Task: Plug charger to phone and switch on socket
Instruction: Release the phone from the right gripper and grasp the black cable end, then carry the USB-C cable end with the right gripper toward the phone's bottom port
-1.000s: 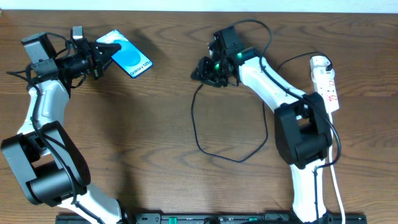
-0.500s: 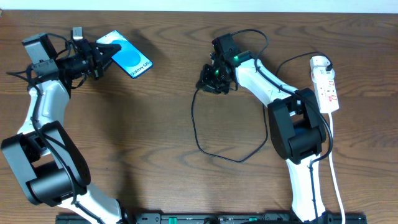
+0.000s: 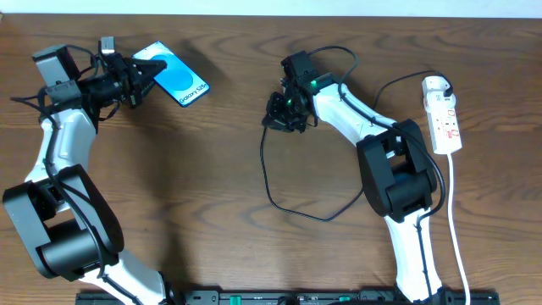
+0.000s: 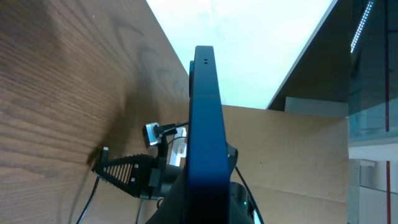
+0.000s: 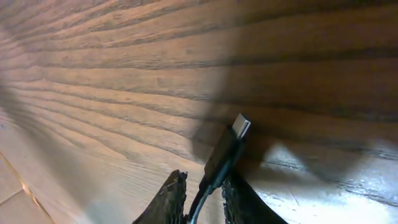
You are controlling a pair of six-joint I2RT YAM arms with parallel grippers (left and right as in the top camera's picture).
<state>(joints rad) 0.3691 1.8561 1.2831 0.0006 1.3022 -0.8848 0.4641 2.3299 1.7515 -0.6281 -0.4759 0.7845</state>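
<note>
In the overhead view my left gripper (image 3: 146,72) is shut on one end of the blue-screened phone (image 3: 178,82) at the far left and holds it above the table. The left wrist view shows the phone (image 4: 205,118) edge-on, rising from between the jaws. The charger (image 3: 263,161), a thin black cable, loops across the table's middle. My right gripper (image 3: 275,116) is down at its upper end. In the right wrist view the plug tip (image 5: 229,146) lies between the narrowed fingers (image 5: 176,193), against the right one, with a slim gap on the left. The white socket (image 3: 445,114) lies at the far right.
The socket's white cord (image 3: 453,220) runs down the right edge towards the front. My right arm's thicker black cables (image 3: 339,51) arch over its wrist. A dark rail (image 3: 279,297) lines the table's front edge. Bare wood lies between the phone and the charger.
My right gripper has shifted down and slightly towards the front onto the cable's end, and its jaws have narrowed around the plug tip. The left arm and the phone have stayed put.
</note>
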